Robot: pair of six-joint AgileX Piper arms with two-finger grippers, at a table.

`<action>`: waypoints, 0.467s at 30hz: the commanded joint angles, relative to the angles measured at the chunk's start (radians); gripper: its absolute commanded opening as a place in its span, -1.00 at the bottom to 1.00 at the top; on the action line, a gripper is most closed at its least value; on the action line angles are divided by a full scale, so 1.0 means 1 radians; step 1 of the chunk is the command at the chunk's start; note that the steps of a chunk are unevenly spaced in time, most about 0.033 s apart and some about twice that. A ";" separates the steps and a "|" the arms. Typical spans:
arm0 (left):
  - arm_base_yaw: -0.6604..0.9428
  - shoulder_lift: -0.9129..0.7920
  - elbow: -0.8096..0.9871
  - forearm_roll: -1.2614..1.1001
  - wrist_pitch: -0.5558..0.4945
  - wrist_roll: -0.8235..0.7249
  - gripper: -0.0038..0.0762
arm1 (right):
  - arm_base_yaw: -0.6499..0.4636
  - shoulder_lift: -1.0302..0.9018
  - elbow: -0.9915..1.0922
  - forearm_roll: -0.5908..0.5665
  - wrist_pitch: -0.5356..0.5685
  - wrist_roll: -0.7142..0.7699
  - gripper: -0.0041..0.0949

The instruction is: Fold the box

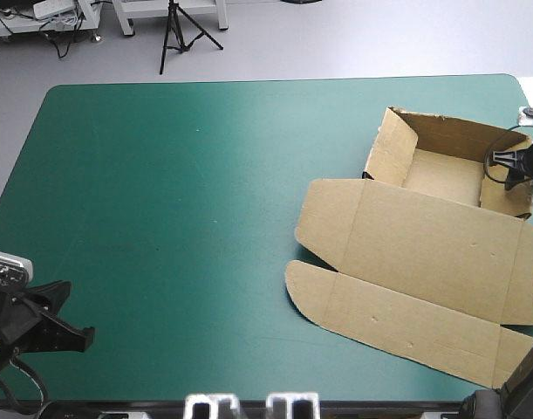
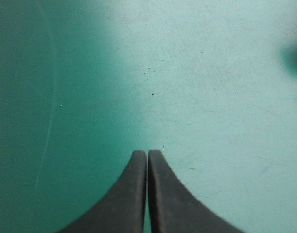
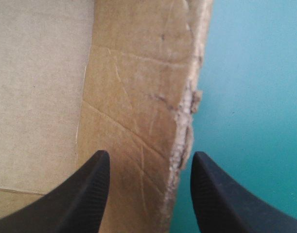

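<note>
Teal-green cloth cover spreads over the whole table, most of it bare. The brown box of cut corrugated board lies on its right side, reaching almost to the right edge.

The box's biggest part, the flat lid panel with its rounded flaps, stretches toward the near edge and rests on the cover. Beyond it is the open tray, walls already raised on its far side and both ends, so the folding looks well along.

The tray's right-hand wall shows creases and a frayed, torn rim. It is probably where the next tuck or press is wanted.

The right gripper of two black finned fingers hangs over that wall. Its fingers are spread apart, one over the tray's inside and one over the cover outside, grasping nothing. That straddle seems meant for pinching the wall.

The left gripper of the same black fins waits near the table's near-left corner, well apart from the box. Its fingers are pressed together on nothing, apparently parked out of the way.
</note>
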 commanded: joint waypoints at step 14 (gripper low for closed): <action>-0.009 0.001 -0.011 0.041 0.020 0.012 -0.92 | 0.039 -0.469 0.046 0.281 0.027 -0.052 -0.93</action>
